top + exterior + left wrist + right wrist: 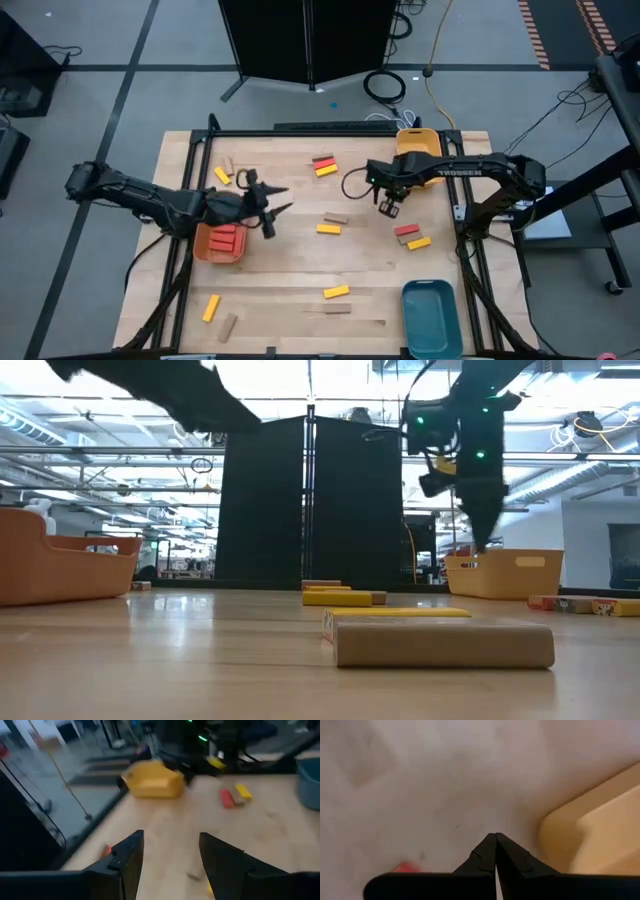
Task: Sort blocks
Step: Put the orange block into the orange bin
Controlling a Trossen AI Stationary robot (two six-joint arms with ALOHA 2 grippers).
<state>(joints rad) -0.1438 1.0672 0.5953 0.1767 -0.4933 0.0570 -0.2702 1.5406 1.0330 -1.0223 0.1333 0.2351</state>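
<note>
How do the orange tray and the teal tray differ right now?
The orange tray sits under the left arm and holds red blocks; the teal tray lies at the table's near right corner and appears empty. The orange tray is partly hidden by the left end effector, while the teal tray is in full view. Both are shallow rectangular trays with rounded corners.

4 blocks lie in the left tray
</note>
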